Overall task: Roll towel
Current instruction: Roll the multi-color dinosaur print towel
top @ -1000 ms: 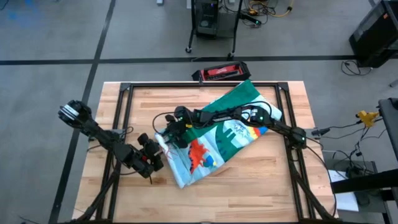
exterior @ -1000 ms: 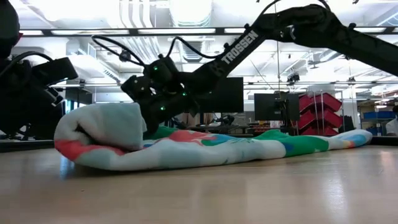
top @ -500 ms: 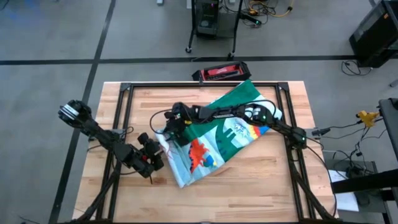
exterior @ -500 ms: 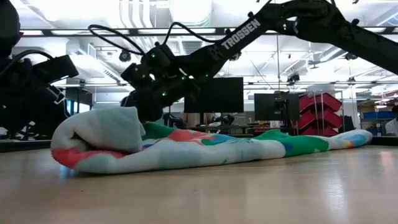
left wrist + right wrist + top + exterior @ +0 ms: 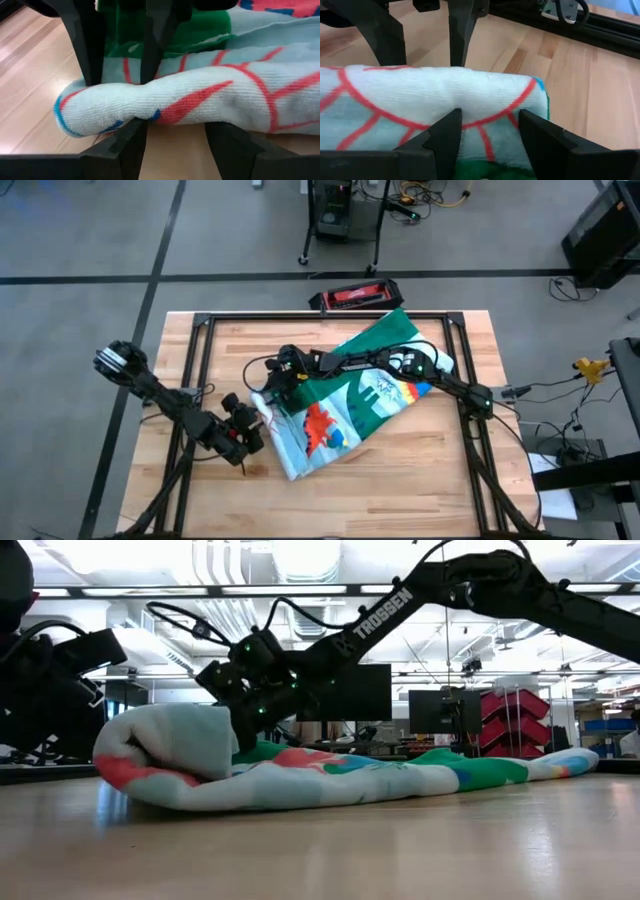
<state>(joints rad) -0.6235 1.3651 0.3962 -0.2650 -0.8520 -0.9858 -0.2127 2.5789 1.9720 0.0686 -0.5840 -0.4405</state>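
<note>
The towel (image 5: pixel 345 405) lies slantwise across the table, dinosaur face up. Its left end is turned over into a thick roll (image 5: pixel 165 745) that rests on the wood. My left gripper (image 5: pixel 175 145) stands at the roll from the table's near-left side. My right gripper (image 5: pixel 487 135) reaches in from the far right, over the flat towel, and meets the roll from the opposite side. Both are open, their fingers set apart along the roll. Each wrist view shows the other gripper's fingers beyond the roll. My left gripper has both fingertips against the roll's outer side near its end, and one tip dents the cloth (image 5: pixel 144 118). The fingers slant down from the table's near left, spaced along the roll. The roll lies on the table. My right gripper sets both fingertips against the roll's inner side, over the green cloth, and one tip dents the cloth (image 5: pixel 457 108). The fingers slant down from the far right, spaced along the roll. The roll stays on the table.
Black frame rails (image 5: pixel 195 365) run along the table's left, right and far sides. A red and black case (image 5: pixel 355 295) lies on the floor past the far edge. Bare wood (image 5: pixel 400 470) shows at the near right.
My right gripper has risen a little at the roll and come back down. The roll's free end has shifted slightly toward the table's right, and the flat part of the towel has stayed where it was.
</note>
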